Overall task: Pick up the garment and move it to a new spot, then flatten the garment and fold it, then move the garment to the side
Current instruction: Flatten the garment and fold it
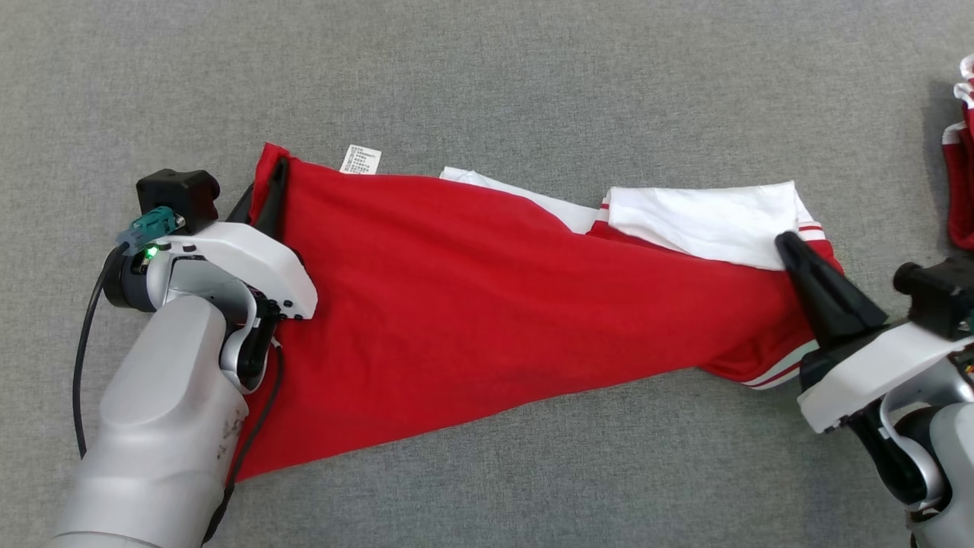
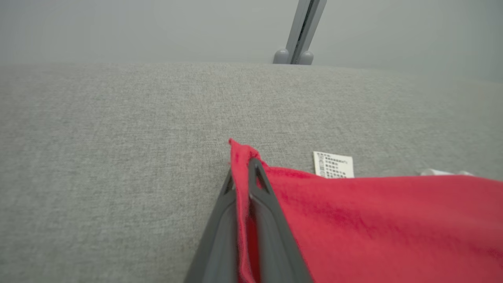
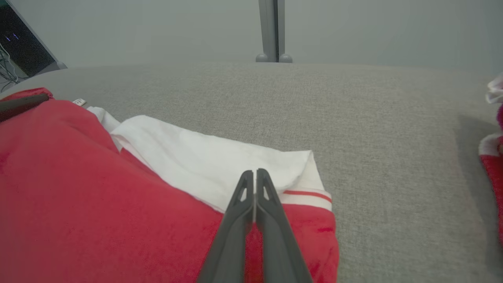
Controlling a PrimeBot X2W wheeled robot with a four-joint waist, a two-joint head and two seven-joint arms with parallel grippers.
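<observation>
The garment (image 1: 472,304) is a red top with white panels, lying stretched out across the grey cloth surface (image 1: 487,76). My left gripper (image 1: 272,190) is at its far left corner, shut on the red edge. In the left wrist view that red edge (image 2: 241,157) runs up between the left gripper (image 2: 244,173) fingers. My right gripper (image 1: 787,247) is at the garment's right end, where the white panel (image 1: 708,221) meets the red. In the right wrist view the right gripper (image 3: 255,175) is shut, with a sliver of the garment (image 3: 98,204) showing between its fingers.
A white care label (image 1: 361,160) sticks out from the garment's far edge. Another red and white cloth (image 1: 962,190) lies at the far right edge. A grey post (image 3: 273,29) stands beyond the surface, and a dark screen (image 3: 19,47) at the left.
</observation>
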